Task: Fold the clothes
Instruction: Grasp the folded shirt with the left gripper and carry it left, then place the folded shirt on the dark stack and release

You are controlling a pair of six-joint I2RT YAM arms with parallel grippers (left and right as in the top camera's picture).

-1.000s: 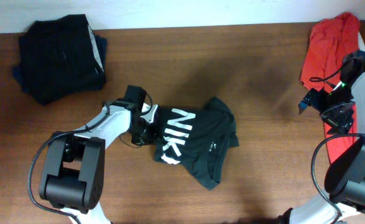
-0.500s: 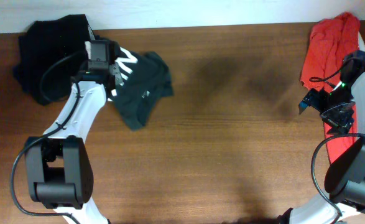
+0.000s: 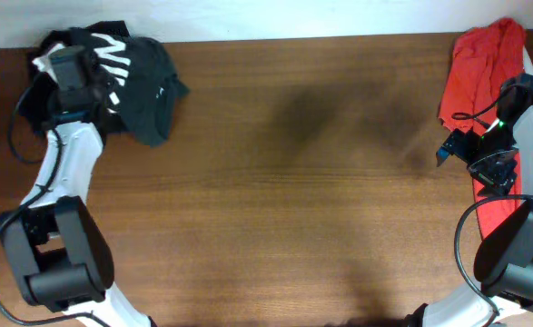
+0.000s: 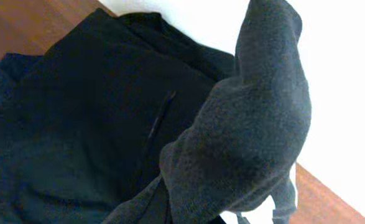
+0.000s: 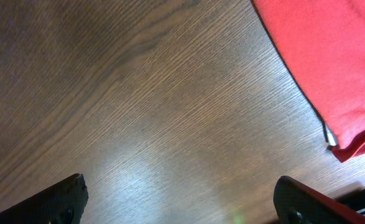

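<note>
The dark T-shirt with white lettering (image 3: 137,82) hangs bunched from my left gripper (image 3: 92,80) at the table's far left corner, over the stack of folded dark garments (image 3: 39,91). In the left wrist view the charcoal shirt (image 4: 250,124) drapes close before the camera, hiding the fingers, with the folded black garments (image 4: 83,124) below. The red shirt (image 3: 480,64) lies at the far right; it also shows in the right wrist view (image 5: 331,56). My right gripper (image 5: 182,199) is open and empty over bare wood beside the red shirt.
The brown wooden table (image 3: 320,200) spans the view. A white wall runs along the back edge (image 3: 293,18). More red cloth lies under the right arm at the right edge (image 3: 502,209).
My left gripper carried the lettered T-shirt from the table's middle up and left to the far left corner over the folded dark stack. The right arm has not moved.
</note>
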